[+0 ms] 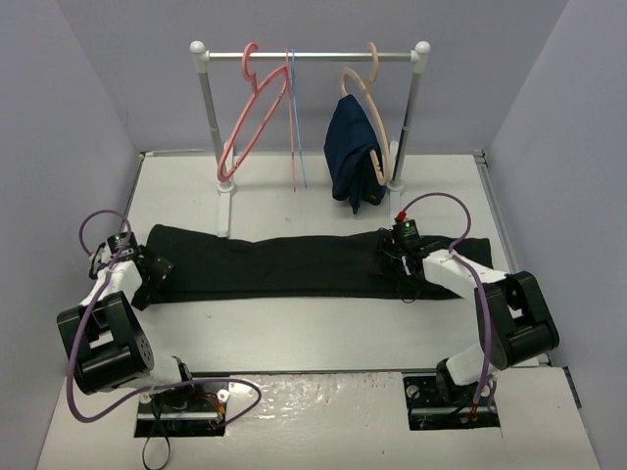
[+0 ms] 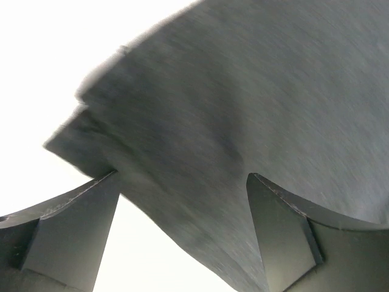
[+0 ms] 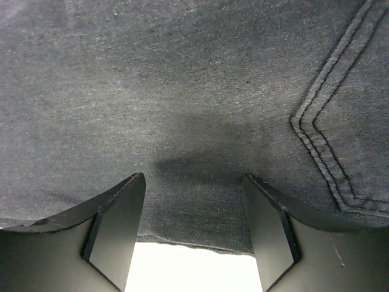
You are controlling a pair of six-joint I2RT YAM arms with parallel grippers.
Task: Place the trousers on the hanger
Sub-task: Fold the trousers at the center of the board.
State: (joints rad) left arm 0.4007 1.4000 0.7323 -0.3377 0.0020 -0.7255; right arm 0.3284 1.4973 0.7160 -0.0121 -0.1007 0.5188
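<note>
Top external shows the trousers (image 1: 284, 264) laid flat across the middle of the tabletop (image 1: 323, 331), each end within an arm's reach, ready, I judge, for a two-handed lift. My left gripper (image 1: 155, 271) is spread at their left end and my right gripper (image 1: 402, 279) near the right end, neither pinching cloth. The hanger (image 1: 251, 113) hangs on the rail (image 1: 323, 57) by the back edge. Whether the fingertips touch the fabric is hidden.

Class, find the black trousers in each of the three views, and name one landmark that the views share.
Top external: trousers lie flat across the middle of the table, in front of the rail.
Left wrist: trousers, one end, fill the upper right.
Right wrist: trousers fill nearly the whole frame.
Shared landmark: white table beside the fabric's edge.
</note>
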